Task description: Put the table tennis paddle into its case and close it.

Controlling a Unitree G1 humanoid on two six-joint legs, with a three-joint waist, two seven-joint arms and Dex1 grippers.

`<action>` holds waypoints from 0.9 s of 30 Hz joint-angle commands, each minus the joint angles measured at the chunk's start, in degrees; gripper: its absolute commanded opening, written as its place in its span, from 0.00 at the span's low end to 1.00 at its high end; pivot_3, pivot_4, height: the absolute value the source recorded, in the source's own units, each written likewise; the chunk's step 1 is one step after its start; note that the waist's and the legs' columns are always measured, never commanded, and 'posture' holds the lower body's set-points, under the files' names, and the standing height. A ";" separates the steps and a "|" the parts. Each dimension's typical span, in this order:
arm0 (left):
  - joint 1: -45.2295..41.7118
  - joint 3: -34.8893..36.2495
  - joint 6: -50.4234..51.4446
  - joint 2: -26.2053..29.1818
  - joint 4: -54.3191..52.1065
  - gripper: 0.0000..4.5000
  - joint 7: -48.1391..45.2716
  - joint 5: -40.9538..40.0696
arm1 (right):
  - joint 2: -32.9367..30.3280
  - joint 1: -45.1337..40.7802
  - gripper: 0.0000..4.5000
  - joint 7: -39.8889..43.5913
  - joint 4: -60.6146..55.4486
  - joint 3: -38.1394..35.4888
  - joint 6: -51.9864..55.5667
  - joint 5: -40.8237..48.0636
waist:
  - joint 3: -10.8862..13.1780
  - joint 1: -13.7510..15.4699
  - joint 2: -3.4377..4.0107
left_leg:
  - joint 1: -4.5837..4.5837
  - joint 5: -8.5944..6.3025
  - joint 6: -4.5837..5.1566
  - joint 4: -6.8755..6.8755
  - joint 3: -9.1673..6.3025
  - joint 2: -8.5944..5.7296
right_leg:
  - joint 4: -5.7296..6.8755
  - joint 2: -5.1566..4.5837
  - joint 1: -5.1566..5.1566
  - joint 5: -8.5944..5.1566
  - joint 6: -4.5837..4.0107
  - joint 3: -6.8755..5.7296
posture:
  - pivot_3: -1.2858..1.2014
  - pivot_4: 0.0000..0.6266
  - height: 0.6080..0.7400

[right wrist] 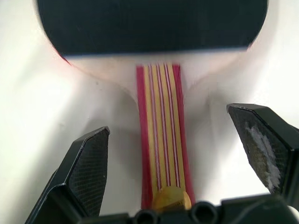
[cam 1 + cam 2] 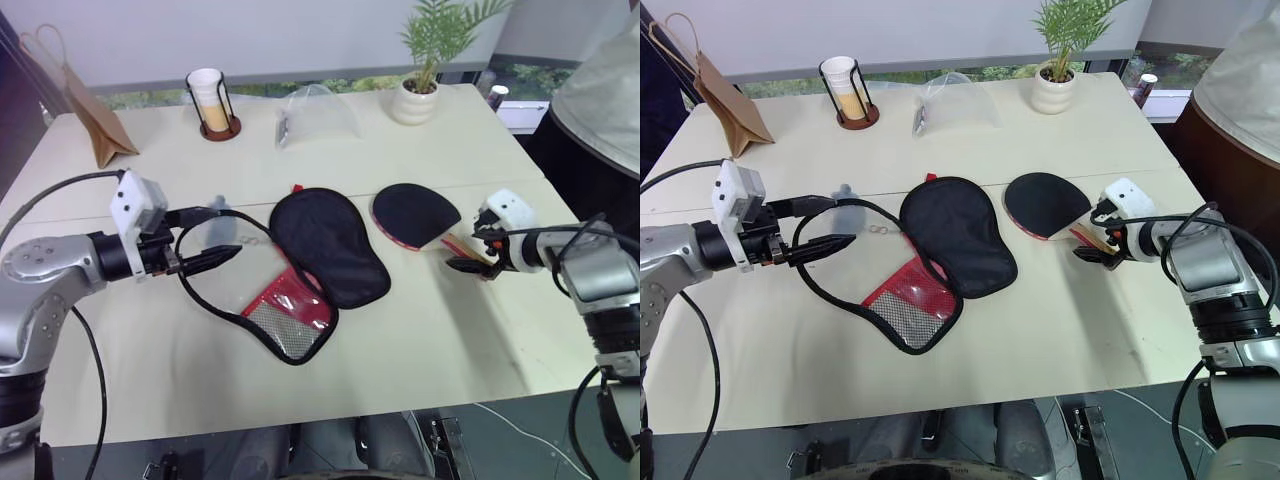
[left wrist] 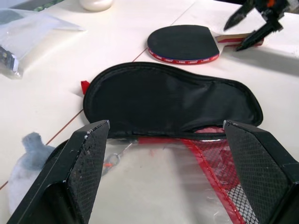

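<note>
1. Table tennis paddle (image 2: 415, 214) lies flat on the tabletop (image 2: 420, 330), black blade toward the middle, striped wooden handle (image 1: 161, 140) pointing at the robot's right side.
2. Right end effector (image 2: 472, 254) sits at the handle's end, released: jaws spread wide, one finger (image 1: 81, 170) either side of the handle with a clear gap on both. Nothing gripped.
3. Case (image 2: 325, 245) lies just left of the paddle, not touching it. It is unzipped and splayed open: the black lid half lies flat, the red panel with mesh pocket (image 2: 288, 318) sits nearer the robot.
4. The case's black zip edge loops out toward the left end effector (image 2: 210, 240).
5. Left end effector hovers at the case's open side, released, fingers (image 3: 77, 172) wide apart, framing the red-and-mesh half. Holding nothing.
6. Small grey-blue soft object (image 3: 25, 163) beside the left end effector, can't tell what it is.
7. Far side of the tabletop: brown paper bag (image 2: 95, 125), cup in a black wire holder (image 2: 210, 100), clear plastic bag (image 2: 315, 115), potted plant (image 2: 425, 70). All well apart from the paddle and case.
</note>
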 commanded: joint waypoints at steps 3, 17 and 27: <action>-0.81 0.02 -0.79 -0.05 -1.48 0.89 -0.82 -0.52 | 0.94 -0.38 0.98 0.38 3.52 -0.52 -1.23 0.69 | -0.06 -0.04 -0.11 | 0.01 0.00 0.00 0.02 -0.01 0.01 | 0.00 0.01 0.02 0.00 0.00 0.00 | 0.52 0.24 1.00; -0.80 0.43 -1.39 1.57 0.41 0.89 -4.32 0.12 | 0.92 -6.76 0.19 -1.94 -7.70 -6.04 12.45 6.67 | 0.01 -0.03 -0.03 | -0.02 0.00 0.00 0.05 -0.03 0.01 | 0.01 0.00 -0.01 0.00 -0.01 0.00 | 0.52 0.24 1.00; -3.71 -1.58 -2.27 0.87 2.93 0.89 -4.88 1.53 | 22.38 -10.99 0.19 -18.85 -33.23 -5.56 44.34 12.23 | -0.01 -0.10 -0.07 | -0.05 -0.02 0.02 -0.05 -0.16 0.13 | 0.12 0.04 -0.14 0.01 0.02 -0.01 | 0.52 0.24 1.00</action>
